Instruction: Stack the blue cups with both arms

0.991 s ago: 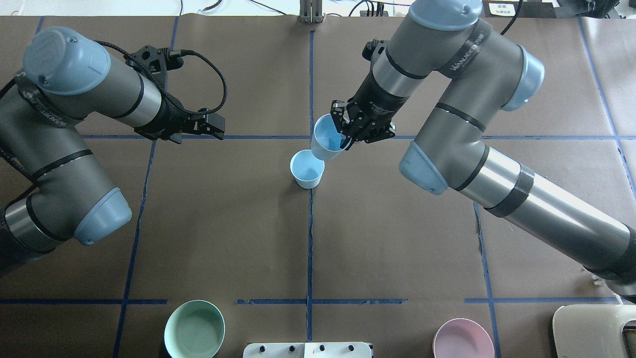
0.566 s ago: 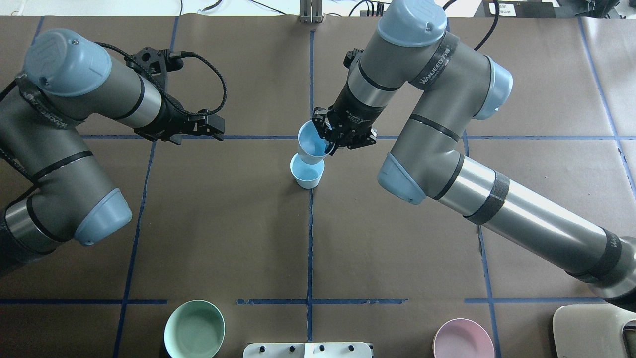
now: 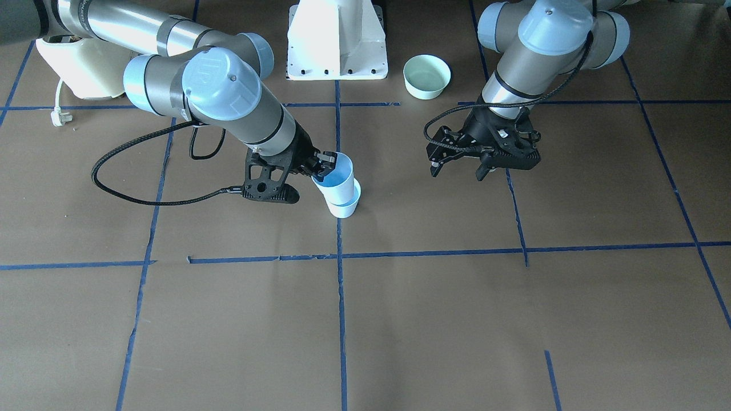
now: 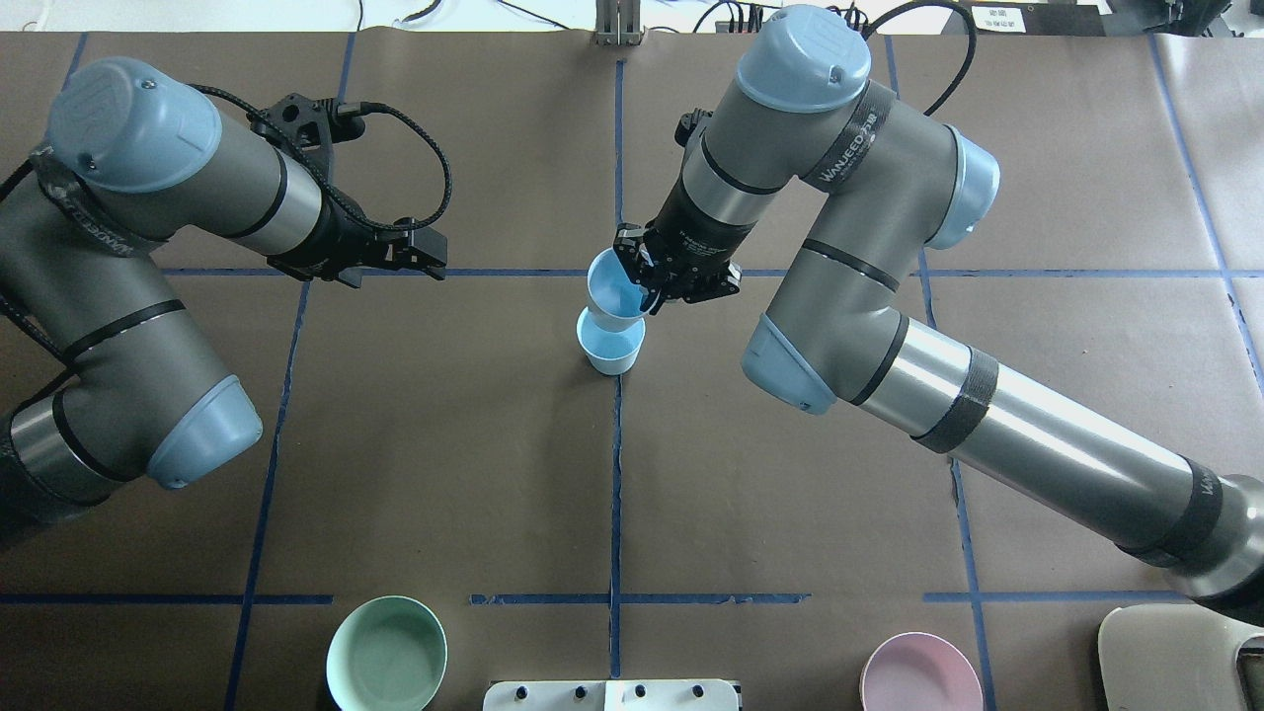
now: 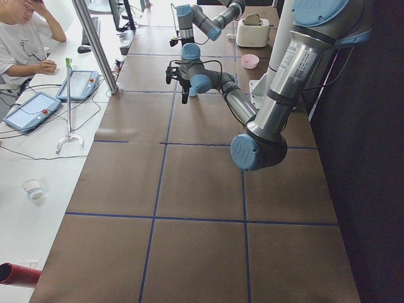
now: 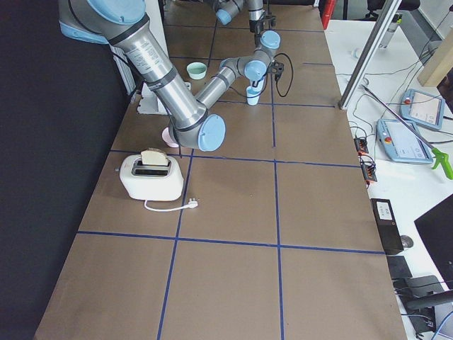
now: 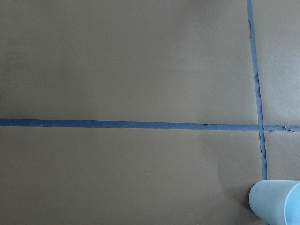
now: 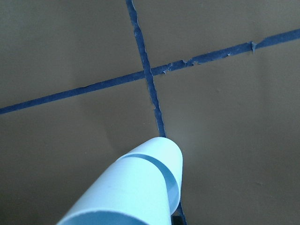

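Observation:
One blue cup point(image 4: 612, 353) stands upright on the centre tape line, also seen in the front view point(image 3: 343, 209). My right gripper point(image 4: 644, 284) is shut on the rim of the second blue cup point(image 4: 610, 288), which is tilted. Its base sits in the mouth of the standing cup, as the front view point(image 3: 337, 174) shows. In the right wrist view the held cup point(image 8: 126, 194) runs down into the lower cup's rim point(image 8: 169, 157). My left gripper point(image 4: 434, 254) is open and empty, well to the left of the cups. A cup's wall point(image 7: 276, 202) shows in the left wrist view's corner.
A mint-green bowl point(image 4: 387, 654) and a pink bowl point(image 4: 920, 676) sit at the near edge beside the white pedestal point(image 3: 337, 40). A toaster point(image 6: 151, 175) stands at the right end. Blue tape lines cross the brown table cover. A person point(image 5: 22, 44) sits past the far side.
My right arm has carried the held cup left and down, from beside the standing cup to over its mouth. The left arm has not moved.

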Action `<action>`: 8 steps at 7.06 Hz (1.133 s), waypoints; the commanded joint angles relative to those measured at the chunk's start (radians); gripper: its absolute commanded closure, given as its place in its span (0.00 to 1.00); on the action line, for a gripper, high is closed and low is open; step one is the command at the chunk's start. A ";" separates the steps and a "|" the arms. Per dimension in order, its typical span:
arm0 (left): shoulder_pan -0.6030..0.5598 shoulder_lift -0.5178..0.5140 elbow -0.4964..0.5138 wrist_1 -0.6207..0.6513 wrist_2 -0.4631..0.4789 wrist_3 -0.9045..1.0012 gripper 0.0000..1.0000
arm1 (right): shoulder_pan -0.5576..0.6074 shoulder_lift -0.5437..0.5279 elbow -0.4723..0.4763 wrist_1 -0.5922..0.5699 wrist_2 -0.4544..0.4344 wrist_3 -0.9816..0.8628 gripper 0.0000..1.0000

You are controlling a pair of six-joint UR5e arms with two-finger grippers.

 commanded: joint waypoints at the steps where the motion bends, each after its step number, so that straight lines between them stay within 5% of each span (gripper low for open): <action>1: 0.001 0.000 -0.001 0.000 0.000 -0.002 0.00 | -0.005 -0.002 0.000 0.002 0.000 0.001 0.99; 5: -0.001 0.000 -0.002 -0.002 0.000 -0.005 0.00 | -0.015 -0.003 0.000 0.002 0.000 0.001 0.75; 6: 0.001 -0.002 -0.002 0.000 0.000 -0.007 0.00 | -0.021 -0.005 0.000 0.003 0.000 -0.001 0.26; 8: -0.002 0.000 -0.002 0.000 0.000 -0.002 0.00 | -0.019 -0.006 0.021 0.002 0.003 0.004 0.01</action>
